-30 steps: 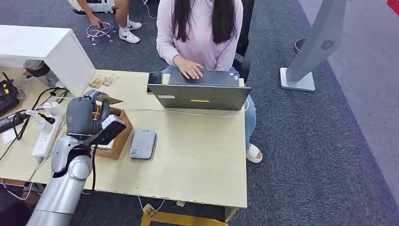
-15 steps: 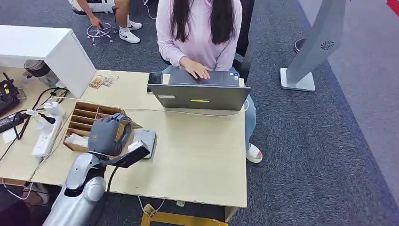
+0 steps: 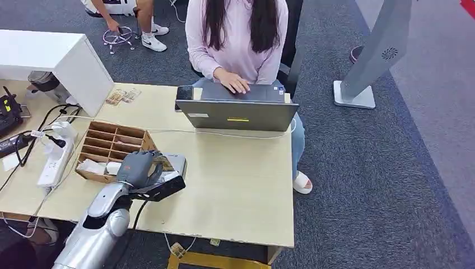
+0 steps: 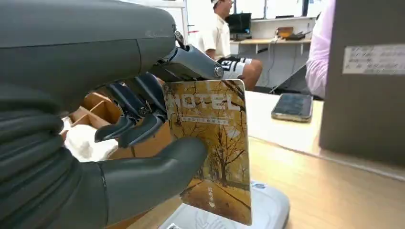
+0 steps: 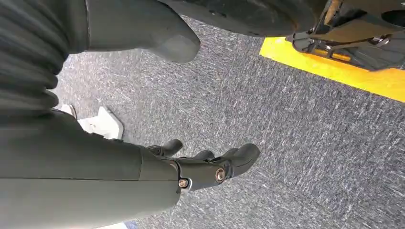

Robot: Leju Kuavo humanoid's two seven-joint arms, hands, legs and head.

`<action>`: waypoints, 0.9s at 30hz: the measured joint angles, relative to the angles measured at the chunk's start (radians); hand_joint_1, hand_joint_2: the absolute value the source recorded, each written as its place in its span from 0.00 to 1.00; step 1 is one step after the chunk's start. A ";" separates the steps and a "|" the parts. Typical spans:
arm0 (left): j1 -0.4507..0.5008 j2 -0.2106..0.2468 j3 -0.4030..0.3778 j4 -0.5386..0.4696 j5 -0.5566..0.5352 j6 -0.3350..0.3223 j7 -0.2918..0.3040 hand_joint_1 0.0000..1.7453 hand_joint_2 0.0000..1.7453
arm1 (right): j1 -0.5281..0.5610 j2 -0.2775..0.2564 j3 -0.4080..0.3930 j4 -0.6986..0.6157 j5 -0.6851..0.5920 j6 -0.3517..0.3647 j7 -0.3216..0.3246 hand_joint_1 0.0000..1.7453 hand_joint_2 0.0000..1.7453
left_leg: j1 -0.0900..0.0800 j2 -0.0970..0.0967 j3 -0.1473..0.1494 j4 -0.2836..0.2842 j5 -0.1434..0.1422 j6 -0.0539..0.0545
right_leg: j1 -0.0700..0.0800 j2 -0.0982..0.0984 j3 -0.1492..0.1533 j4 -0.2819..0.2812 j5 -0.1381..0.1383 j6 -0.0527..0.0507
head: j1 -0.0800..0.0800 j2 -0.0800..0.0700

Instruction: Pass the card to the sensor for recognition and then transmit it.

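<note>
Working from the left of the surface (image 3: 235,185), we are noting a white power strip (image 3: 55,159) with its cables, then a wooden compartment box (image 3: 109,147). Just beside the box, the left hand (image 3: 136,167) is holding the card (image 4: 210,148) over the grey sensor (image 3: 175,163). The thumb is pressing one face and the fingers (image 4: 138,121) are bearing on the other, so the hand is grasping the card upright by one side edge.

We are judging the card to be light, thin and stiff, with a glossy printed face that could slip under a loose pinch. Holding it by the edge is leaving the lower part free to meet the reader, which seems the sound place to hold it.

Further right, a person (image 3: 238,39) is sitting at a laptop (image 3: 238,112) with a phone (image 3: 184,92) beside it.

The head view is giving us the layout, yet the card there is too small to read. The left wrist view is showing the card's autumn print, the grip, and the sensor directly under the card's lower edge; whether they are touching we cannot tell. The right wrist view is showing the right hand (image 5: 210,164) hanging over carpet, fingers loosely apart and holding nothing.
</note>
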 joint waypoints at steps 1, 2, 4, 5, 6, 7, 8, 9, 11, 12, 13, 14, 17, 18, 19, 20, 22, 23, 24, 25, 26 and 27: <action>-0.002 0.004 -0.003 0.010 -0.002 -0.009 0.003 1.00 1.00 | 0.000 0.000 0.000 0.000 0.000 0.002 0.000 0.00 1.00 | 0.000 0.000 0.000 0.000 0.000 0.000 | 0.000 0.000 0.000 0.000 0.000 0.000 | 0.000 0.000; -0.004 0.005 -0.004 0.015 -0.002 -0.014 0.006 1.00 1.00 | 0.000 0.000 0.000 0.000 0.002 0.002 0.000 0.00 1.00 | 0.000 0.000 0.000 0.000 0.000 0.000 | 0.000 0.000 0.000 0.000 0.000 0.000 | 0.000 0.000; -0.008 0.008 -0.007 0.031 -0.002 -0.021 0.009 1.00 1.00 | 0.000 0.000 0.000 0.000 0.003 0.006 0.000 0.00 1.00 | 0.000 0.000 0.000 0.000 0.000 0.000 | 0.000 0.000 0.000 0.000 0.000 0.000 | 0.000 0.000; -0.010 0.009 -0.008 0.038 -0.003 -0.024 0.009 1.00 1.00 | 0.000 0.000 0.000 0.000 0.003 0.008 0.000 0.00 1.00 | 0.000 0.000 0.000 0.000 0.000 0.000 | 0.000 0.000 0.000 0.000 0.000 0.000 | 0.000 0.000; -0.012 0.012 -0.010 0.043 -0.003 -0.025 0.010 1.00 1.00 | 0.000 0.000 0.000 0.000 0.006 0.008 0.000 0.00 1.00 | 0.000 0.000 0.000 0.000 0.000 0.000 | 0.000 0.000 0.000 0.000 0.000 0.000 | 0.000 0.000; -0.014 0.014 -0.013 0.049 -0.003 -0.026 0.012 1.00 1.00 | 0.000 0.000 0.000 0.000 0.006 0.008 0.000 0.00 1.00 | 0.000 0.000 0.000 0.000 0.000 0.000 | 0.000 0.000 0.000 0.000 0.000 0.000 | 0.000 0.000; -0.015 0.016 -0.014 0.055 -0.006 -0.028 0.015 1.00 1.00 | 0.000 0.000 0.000 0.000 0.009 0.010 0.000 0.00 1.00 | 0.000 0.000 0.000 0.000 0.000 0.000 | 0.000 0.000 0.000 0.000 0.000 0.000 | 0.000 0.000; -0.017 0.017 -0.016 0.059 -0.006 -0.028 0.020 1.00 1.00 | 0.000 0.000 0.000 0.000 0.009 0.010 0.000 0.00 1.00 | 0.000 0.000 0.000 0.000 0.000 0.000 | 0.000 0.000 0.000 0.000 0.000 0.000 | 0.000 0.000; -0.020 0.021 -0.019 0.067 -0.013 -0.030 0.026 1.00 1.00 | 0.000 0.000 0.000 0.000 0.010 0.011 0.000 0.00 1.00 | 0.000 0.000 0.000 0.000 0.000 0.000 | 0.000 0.000 0.000 0.000 0.000 0.000 | 0.000 0.000; -0.023 0.023 -0.020 0.071 -0.014 -0.030 0.030 1.00 1.00 | 0.000 0.000 0.000 0.000 0.010 0.011 0.000 0.00 1.00 | 0.000 0.000 0.000 0.000 0.000 0.000 | 0.000 0.000 0.000 0.000 0.000 0.000 | 0.000 0.000; -0.025 0.023 -0.021 0.072 -0.019 -0.030 0.034 1.00 1.00 | 0.000 0.000 0.000 0.000 0.011 0.011 0.000 0.00 1.00 | 0.000 0.000 0.000 0.000 0.000 0.000 | 0.000 0.000 0.000 0.000 0.000 0.000 | 0.000 0.000; -0.028 0.023 -0.022 0.075 -0.026 -0.030 0.042 1.00 1.00 | 0.000 0.000 0.000 0.000 0.012 0.011 0.000 0.00 1.00 | 0.000 0.000 0.000 0.000 0.000 0.000 | 0.000 0.000 0.000 0.000 0.000 0.000 | 0.000 0.000; -0.034 0.024 -0.025 0.081 -0.043 -0.030 0.054 1.00 1.00 | 0.000 0.000 0.000 0.000 0.015 0.013 0.000 0.00 1.00 | 0.000 0.000 0.000 0.000 0.000 0.000 | 0.000 0.000 0.000 0.000 0.000 0.000 | 0.000 0.000; -0.036 0.024 -0.028 0.084 -0.051 -0.030 0.060 1.00 1.00 | 0.000 0.000 0.000 0.000 0.015 0.013 0.000 0.00 1.00 | 0.000 0.000 0.000 0.000 0.000 0.000 | 0.000 0.000 0.000 0.000 0.000 0.000 | 0.000 0.000; -0.038 0.025 -0.029 0.087 -0.056 -0.030 0.062 1.00 1.00 | 0.000 0.000 0.000 0.000 0.017 0.013 0.000 0.00 1.00 | 0.000 0.000 0.000 0.000 0.000 0.000 | 0.000 0.000 0.000 0.000 0.000 0.000 | 0.000 0.000; -0.039 0.025 -0.029 0.089 -0.060 -0.030 0.063 1.00 1.00 | 0.000 0.000 0.000 0.000 0.018 0.014 0.000 0.00 1.00 | 0.000 0.000 0.000 0.000 0.000 0.000 | 0.000 0.000 0.000 0.000 0.000 0.000 | 0.000 0.000; -0.043 0.025 -0.032 0.092 -0.063 -0.030 0.066 1.00 1.00 | 0.000 0.000 0.000 0.000 0.019 0.014 0.000 0.00 1.00 | 0.000 0.000 0.000 0.000 0.000 0.000 | 0.000 0.000 0.000 0.000 0.000 0.000 | 0.000 0.000; -0.045 0.025 -0.035 0.095 -0.065 -0.030 0.068 1.00 1.00 | 0.000 0.000 0.000 0.000 0.019 0.014 0.000 0.00 1.00 | 0.000 0.000 0.000 0.000 0.000 0.000 | 0.000 0.000 0.000 0.000 0.000 0.000 | 0.000 0.000; -0.046 0.025 -0.039 0.096 -0.066 -0.031 0.072 1.00 1.00 | 0.000 0.000 0.000 0.000 0.020 0.014 0.000 0.00 1.00 | 0.000 0.000 0.000 0.000 0.000 0.000 | 0.000 0.000 0.000 0.000 0.000 0.000 | 0.000 0.000; -0.046 0.025 -0.040 0.098 -0.066 -0.030 0.072 1.00 1.00 | 0.000 0.000 0.000 0.000 0.020 0.015 0.000 0.00 1.00 | 0.000 0.000 0.000 0.000 0.000 0.000 | 0.000 0.000 0.000 0.000 0.000 0.000 | 0.000 0.000; -0.046 0.026 -0.043 0.100 -0.067 -0.031 0.073 1.00 1.00 | 0.000 0.000 0.000 0.000 0.020 0.015 0.000 0.00 1.00 | 0.000 0.000 0.000 0.000 0.000 0.000 | 0.000 0.000 0.000 0.000 0.000 0.000 | 0.000 0.000; -0.047 0.026 -0.044 0.101 -0.067 -0.031 0.073 1.00 1.00 | 0.000 0.000 0.000 0.000 0.021 0.015 0.000 0.00 1.00 | 0.000 0.000 0.000 0.000 0.000 0.000 | 0.000 0.000 0.000 0.000 0.000 0.000 | 0.000 0.000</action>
